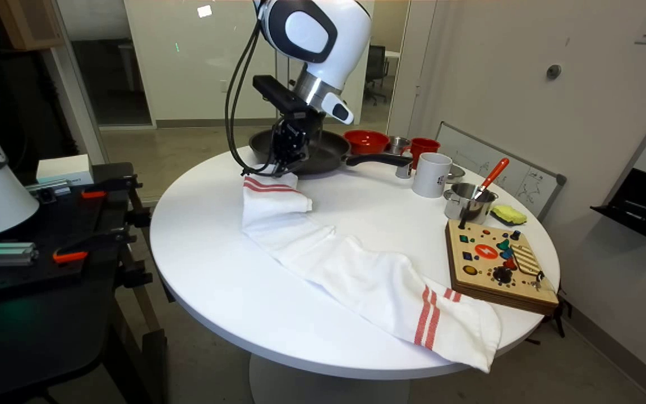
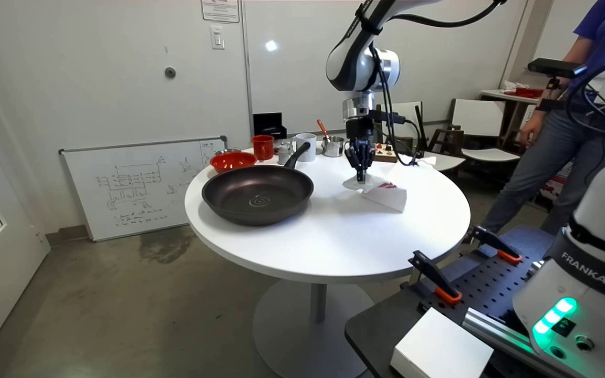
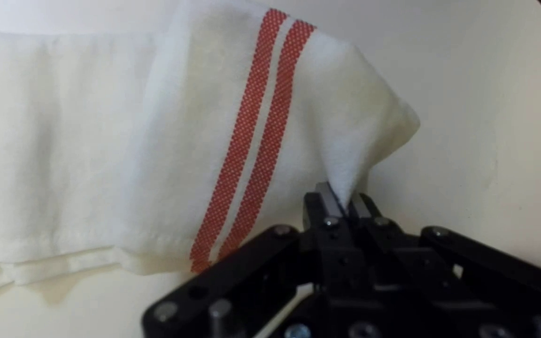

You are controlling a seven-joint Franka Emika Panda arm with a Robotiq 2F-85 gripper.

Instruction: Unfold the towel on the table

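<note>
Right at the jaws: they're nearly together, lower middle of the wrist view, and the gripper [image 3: 344,203] has a little peak of towel [image 3: 158,141] nipped between its tips. It's a small bite, just right of the two red stripes [image 3: 270,136], and it looks close to a corner.

Pinch made, fold not yet opened, by my reading! The smart play is a gentle lift first, checking that only the upper layer comes; doubled edges show at the wrist view's lower left, so a second layer may well ride along. Then a slow, low sweep across the strip, not along it, should spread the cloth without dragging it all. Mind the frying pan [image 2: 252,194], left of centre in an exterior view and near the gripper.

Out on the round white table [image 1: 205,247], in an exterior view, the towel is one long rumpled strip: one striped end right at the tips, upper middle, the rest trailing to the lower right, where it ends beside a wooden knob board [image 1: 485,269], a corner seemingly poking past the rim.
</note>
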